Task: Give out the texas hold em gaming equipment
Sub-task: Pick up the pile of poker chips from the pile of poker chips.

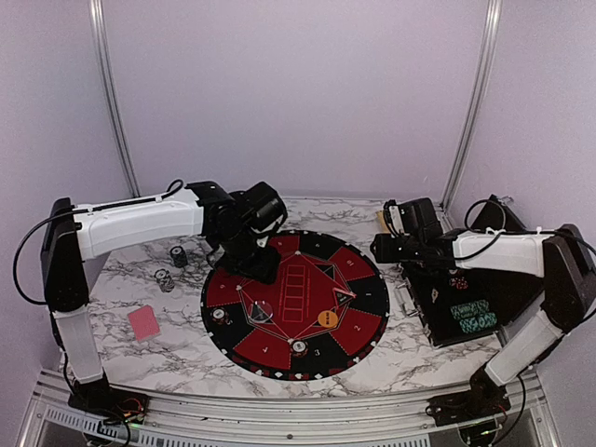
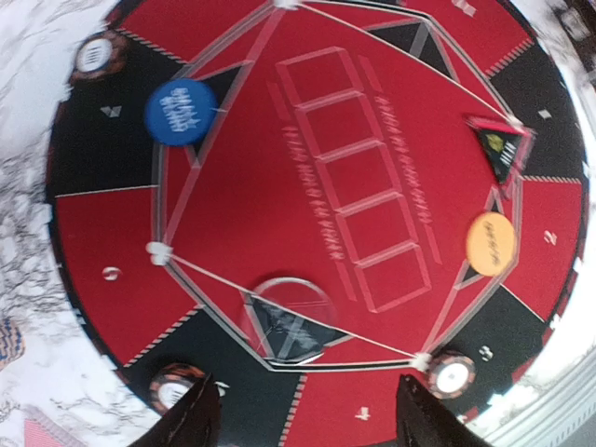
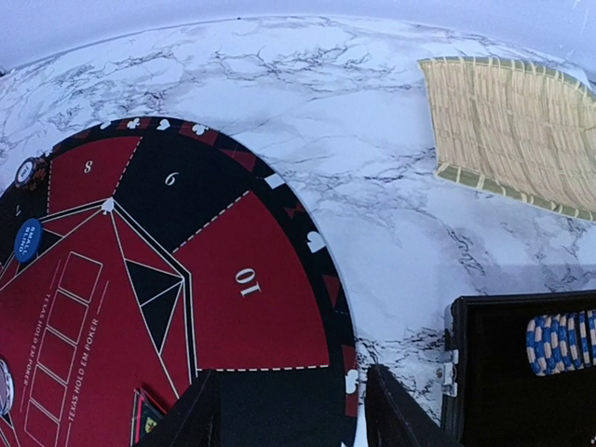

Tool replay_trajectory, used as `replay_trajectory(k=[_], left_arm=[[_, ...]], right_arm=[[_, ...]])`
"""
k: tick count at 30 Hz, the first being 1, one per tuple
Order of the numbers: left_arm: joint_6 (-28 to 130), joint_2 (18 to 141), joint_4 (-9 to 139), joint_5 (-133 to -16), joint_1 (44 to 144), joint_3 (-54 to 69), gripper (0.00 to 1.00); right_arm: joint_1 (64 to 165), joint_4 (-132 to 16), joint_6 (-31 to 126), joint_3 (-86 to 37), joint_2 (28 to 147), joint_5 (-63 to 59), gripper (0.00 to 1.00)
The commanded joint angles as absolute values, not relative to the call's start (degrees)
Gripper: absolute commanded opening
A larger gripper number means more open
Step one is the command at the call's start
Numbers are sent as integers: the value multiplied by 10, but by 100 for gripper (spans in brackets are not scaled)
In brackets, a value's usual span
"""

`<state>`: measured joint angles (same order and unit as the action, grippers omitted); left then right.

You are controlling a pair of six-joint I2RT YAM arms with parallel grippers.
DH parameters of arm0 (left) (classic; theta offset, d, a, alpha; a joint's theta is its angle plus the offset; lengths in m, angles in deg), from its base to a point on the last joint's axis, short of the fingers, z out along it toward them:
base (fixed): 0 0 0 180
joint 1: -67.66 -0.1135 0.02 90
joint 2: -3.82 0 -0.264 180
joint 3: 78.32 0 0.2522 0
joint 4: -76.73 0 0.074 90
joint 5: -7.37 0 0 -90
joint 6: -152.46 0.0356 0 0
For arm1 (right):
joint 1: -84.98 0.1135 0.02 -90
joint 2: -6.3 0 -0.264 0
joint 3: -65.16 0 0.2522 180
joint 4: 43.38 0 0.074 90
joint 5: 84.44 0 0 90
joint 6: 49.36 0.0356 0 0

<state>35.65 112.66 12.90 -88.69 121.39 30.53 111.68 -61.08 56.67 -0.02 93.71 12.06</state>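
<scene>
Tool on the left arm [image 2: 305, 400] hovers with fingers [image 2: 191, 416] apart and empty above the round mat [image 2: 233, 233], where small poker chips [image 2: 453, 374] sit at its rim: light, stiff, slick discs, likely best pinched across opposite edges.

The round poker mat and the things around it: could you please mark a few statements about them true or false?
1. The orange button lies on the mat. True.
2. The pink card lies on the mat. False: it lies on the marble table, left of the mat.
3. The left gripper holds a chip. False: its fingers stand apart, nothing between them.
4. The black case holds blue-and-white chips. True.
5. The blue button lies in the case. False: it lies on the mat.
</scene>
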Motion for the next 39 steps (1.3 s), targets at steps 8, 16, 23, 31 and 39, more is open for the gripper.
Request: replay_trajectory(k=[8,16,23,31,39], left_arm=[[407,1061,108,-906,974,246,67],[434,1076,106,-901,858,241,72],[455,1130,106,-884,817,265,81],[462,1174,107,-875,801,293,82],[467,1205,106,-871,796,317,77]], right_arm=[[1112,-620,554,-58,978,89,51],[1112,-618,552,-68,995,71,51],[1112,-616,552,-71,1001,66,51],[1112,-614,552,-69,999,64,51],[1112,-613,551,-67,997,68,51]])
